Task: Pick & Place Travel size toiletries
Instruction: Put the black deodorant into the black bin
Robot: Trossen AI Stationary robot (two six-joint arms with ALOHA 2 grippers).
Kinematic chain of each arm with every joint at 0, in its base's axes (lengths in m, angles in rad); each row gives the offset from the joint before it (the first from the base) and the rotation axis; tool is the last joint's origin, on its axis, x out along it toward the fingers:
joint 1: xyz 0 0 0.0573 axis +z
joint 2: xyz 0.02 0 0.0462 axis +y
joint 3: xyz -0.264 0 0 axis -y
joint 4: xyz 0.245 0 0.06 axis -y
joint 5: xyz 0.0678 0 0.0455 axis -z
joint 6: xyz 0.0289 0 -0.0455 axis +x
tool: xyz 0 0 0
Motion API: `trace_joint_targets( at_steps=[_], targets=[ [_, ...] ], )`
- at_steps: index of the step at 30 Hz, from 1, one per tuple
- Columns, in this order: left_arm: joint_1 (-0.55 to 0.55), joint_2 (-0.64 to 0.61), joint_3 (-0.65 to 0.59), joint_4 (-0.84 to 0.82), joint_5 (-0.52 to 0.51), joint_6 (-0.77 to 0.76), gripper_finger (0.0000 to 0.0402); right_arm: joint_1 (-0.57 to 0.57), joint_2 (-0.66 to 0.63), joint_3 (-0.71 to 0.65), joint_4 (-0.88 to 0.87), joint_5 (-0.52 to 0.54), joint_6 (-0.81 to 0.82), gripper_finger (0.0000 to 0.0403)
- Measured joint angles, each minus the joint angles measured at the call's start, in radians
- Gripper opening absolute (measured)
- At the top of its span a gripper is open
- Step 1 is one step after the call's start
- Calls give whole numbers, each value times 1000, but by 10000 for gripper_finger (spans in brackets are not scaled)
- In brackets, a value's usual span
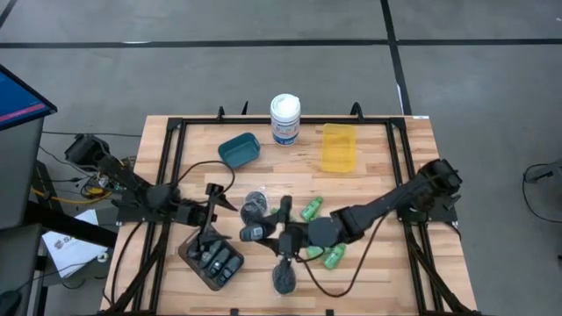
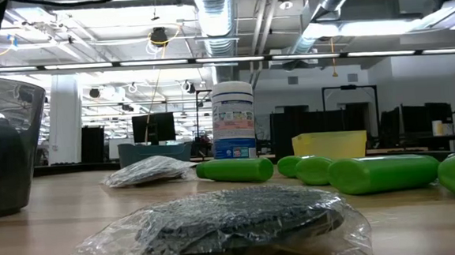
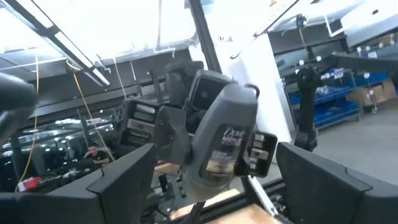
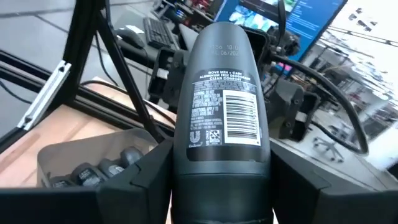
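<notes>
My right gripper point(image 1: 266, 235) point(image 4: 221, 165) is shut on a dark grey oblong mini bottle point(image 1: 253, 233) point(image 4: 222, 93) over the table's near middle. My left gripper point(image 1: 223, 219) point(image 3: 217, 199) is open just left of that bottle and faces it without touching it. In the left wrist view the bottle point(image 3: 221, 137) shows its Dove label. Several green mini bottles point(image 1: 312, 209) point(image 1: 314, 252) point(image 1: 334, 257) lie on their sides to the right. Two round dark pieces in clear wrap point(image 1: 255, 204) point(image 1: 284, 279) lie flat. Several dark bottles lie in the brown container point(image 1: 212, 262). My right gripper pinches the dark bottle's lower body point(image 4: 221, 186) between its two fingers point(image 4: 149, 177), which lie along the bottle. It comes about level from the table's right. The bottle's rounded end point(image 4: 227, 37) points away from the wrist, toward the left arm. The bottle looks lifted clear of the table.
A white canister with a blue label point(image 1: 284, 118) stands at the far edge between a teal container point(image 1: 239, 149) and a yellow one point(image 1: 339, 147). Black frame rails point(image 1: 167, 167) run along both table sides. Bare wood lies at the far left and near right.
</notes>
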Motion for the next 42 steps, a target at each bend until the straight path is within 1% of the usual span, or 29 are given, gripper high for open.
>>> trace_joint_targets(
  at_steps=[8,12,15,17,24,28,30,32,38,39,42],
  targets=[
    [53,42,5,55,0,1,328,-65,0,0,3,-100,43,195],
    [75,64,35,58,45,3,328,-87,0,0,-7,-113,60,195],
    [94,104,67,55,53,3,328,-99,0,0,3,-142,63,195],
    [105,132,85,54,56,3,328,-104,0,0,0,-147,63,195],
    [128,209,159,58,121,3,328,-104,0,0,-10,-151,63,195],
    [129,230,168,58,126,3,323,-103,0,1,-27,-153,62,195],
    [129,233,168,57,126,3,309,-103,0,1,-34,-153,63,195],
    [129,233,168,59,125,3,287,-103,0,1,-34,-154,63,195],
    [129,231,168,61,127,35,185,-103,0,1,-33,-150,84,195],
    [129,231,168,62,128,36,178,-103,0,1,-33,-147,86,194],
    [125,231,168,61,127,41,178,-104,0,1,-33,-146,93,194]
  ],
)
